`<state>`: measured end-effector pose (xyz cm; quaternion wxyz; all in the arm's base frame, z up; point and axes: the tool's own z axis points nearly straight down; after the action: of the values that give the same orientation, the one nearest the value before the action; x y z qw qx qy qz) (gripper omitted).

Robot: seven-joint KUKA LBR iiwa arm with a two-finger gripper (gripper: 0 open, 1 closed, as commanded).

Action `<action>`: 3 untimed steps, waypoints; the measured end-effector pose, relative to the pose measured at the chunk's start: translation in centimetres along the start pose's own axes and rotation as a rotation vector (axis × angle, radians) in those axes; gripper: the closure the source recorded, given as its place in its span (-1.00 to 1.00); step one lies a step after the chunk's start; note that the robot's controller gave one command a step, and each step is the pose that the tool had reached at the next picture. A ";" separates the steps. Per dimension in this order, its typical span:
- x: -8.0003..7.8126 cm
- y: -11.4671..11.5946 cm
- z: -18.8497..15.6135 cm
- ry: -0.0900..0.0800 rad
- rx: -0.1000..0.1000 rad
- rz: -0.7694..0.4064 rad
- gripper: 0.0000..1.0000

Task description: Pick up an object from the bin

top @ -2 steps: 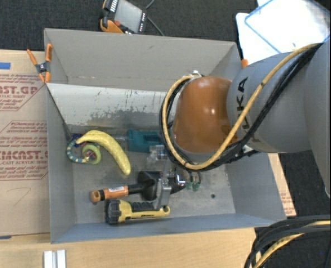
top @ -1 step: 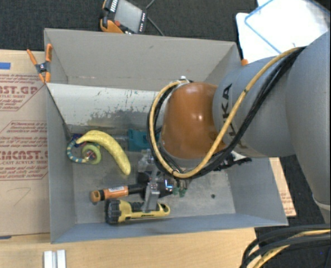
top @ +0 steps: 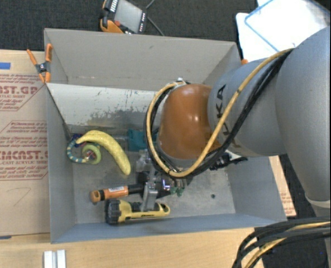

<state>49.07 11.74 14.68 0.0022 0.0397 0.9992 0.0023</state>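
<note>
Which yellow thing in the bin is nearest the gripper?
The black-and-yellow tool by the bin's lower wall, just below the gripper; the banana lies farther left, beside the striped ring.

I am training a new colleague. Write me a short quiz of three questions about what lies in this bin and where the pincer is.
1. True or false: the yellow banana lies right beside the colourful ring.
2. Which thing in the bin lies lowest in the camera view? A) the yellow-and-black tool B) the colourful ring C) the teal thing
3. Fill in: the pincer is at the right end of the orange-and-black ____.
Key: 1 true; 2 A; 3 marker.
</note>
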 end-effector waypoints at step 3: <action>-1.9 0.5 1.5 0.000 -0.001 -0.356 1.00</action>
<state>50.97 12.15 13.21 0.0024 -0.1377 0.9905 0.0026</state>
